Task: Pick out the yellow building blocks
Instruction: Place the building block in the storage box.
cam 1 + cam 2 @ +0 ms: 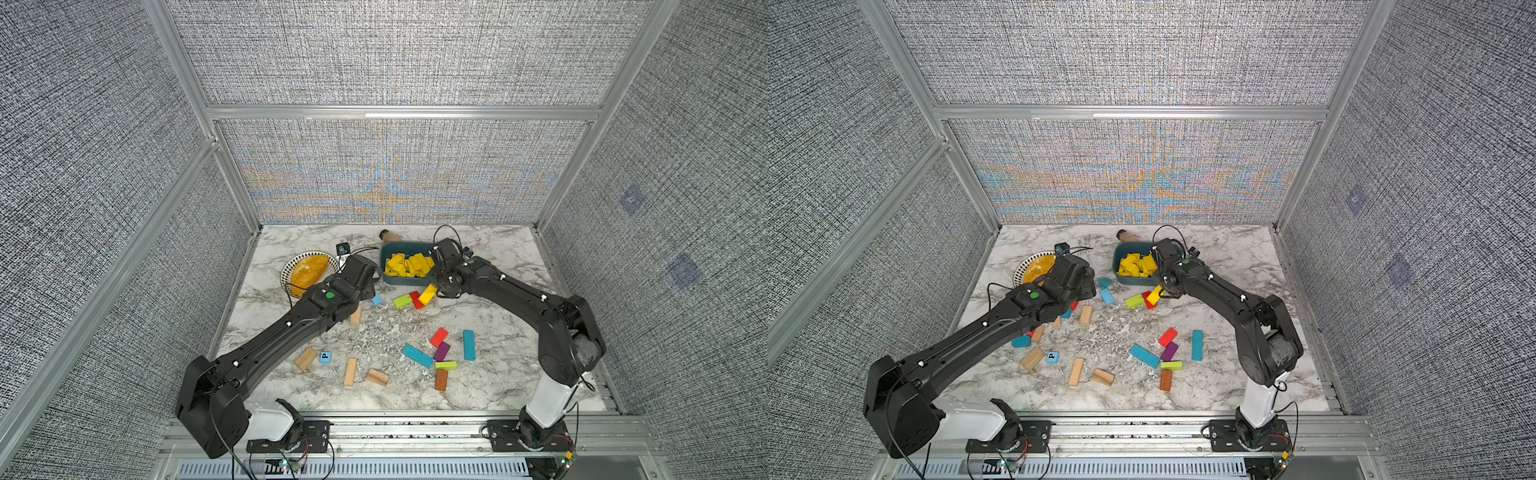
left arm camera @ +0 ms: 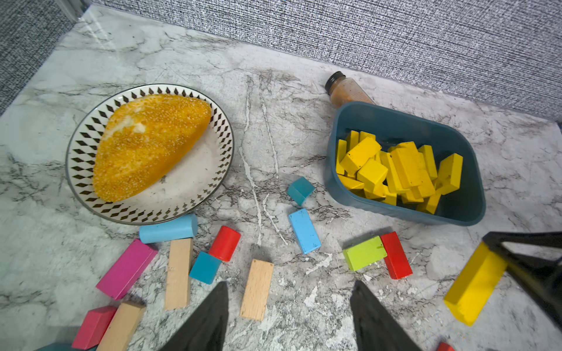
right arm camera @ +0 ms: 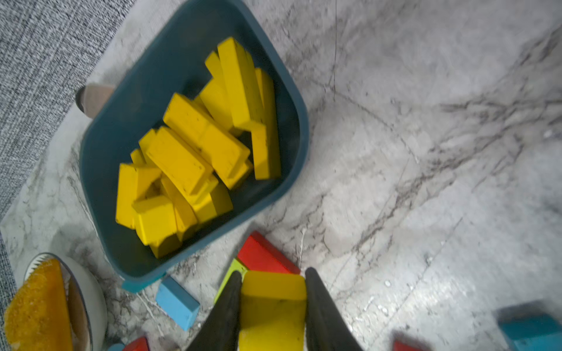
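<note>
- R gripper (image 3: 272, 273): clamped on yellow bar (image 3: 273, 307), one finger each side.
- Bar tilted, just outside teal tub (image 2: 395, 121), nr red block (image 2: 395, 255) + lime-green block (image 2: 363, 253). Off table or not: can't tell.
- Yellow blocks (image 2: 401, 167): heap inside tub, bars + short pcs.
- L gripper (image 2: 290, 284): jaws apart, empty, above marble table (image 2: 273, 91).
- Misc: patterned plate (image 2: 79, 146) w/ sesame bread (image 2: 146, 142); spice bottle (image 2: 346, 91) lying behind tub.

Left arm (image 1: 270, 340), right arm (image 1: 515, 291): black, white bases (image 1: 270, 422)
We spot a green dot (image 1: 330, 295) on each, thin cables (image 1: 446, 232) looping.
</note>
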Tool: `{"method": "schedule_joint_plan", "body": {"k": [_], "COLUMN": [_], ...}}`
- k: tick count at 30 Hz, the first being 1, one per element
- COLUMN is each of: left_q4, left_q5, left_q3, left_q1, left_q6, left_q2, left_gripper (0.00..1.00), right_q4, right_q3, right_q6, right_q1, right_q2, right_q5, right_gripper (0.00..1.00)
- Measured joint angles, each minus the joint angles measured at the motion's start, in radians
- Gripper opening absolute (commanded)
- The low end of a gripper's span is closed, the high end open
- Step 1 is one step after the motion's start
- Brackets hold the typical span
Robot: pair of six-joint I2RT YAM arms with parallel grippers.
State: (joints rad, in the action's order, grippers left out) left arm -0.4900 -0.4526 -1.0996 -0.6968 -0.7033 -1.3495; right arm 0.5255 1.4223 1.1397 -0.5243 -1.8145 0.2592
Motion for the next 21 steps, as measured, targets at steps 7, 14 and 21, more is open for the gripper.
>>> {"method": "schedule_joint_plan", "body": {"k": [7, 14, 21], "left_q4": [-0.006, -0.009, 0.002], "left_q5": [-0.094, -0.157, -0.155], "left_q3": [0.079, 0.117, 0.204], "left_q1": [0.010, 0.021, 0.070], "left_q6": [-0.042, -0.064, -0.109], "left_q2": [0.066, 0.106, 0.141], "left_gripper": [0.65, 0.65, 0.73], "right_q4": [-0.020, -0.019, -0.011], "right_q3": [0.245, 0.422, 0.489], "right_q6": [-0.076, -0.159, -0.250], "right_q1": [0.065, 0.100, 0.108], "right_q2": [-0.184, -0.372, -0.430], "right_q5": [0.014, 0.017, 0.032], "right_gripper": [0.20, 0.29, 0.49]}}
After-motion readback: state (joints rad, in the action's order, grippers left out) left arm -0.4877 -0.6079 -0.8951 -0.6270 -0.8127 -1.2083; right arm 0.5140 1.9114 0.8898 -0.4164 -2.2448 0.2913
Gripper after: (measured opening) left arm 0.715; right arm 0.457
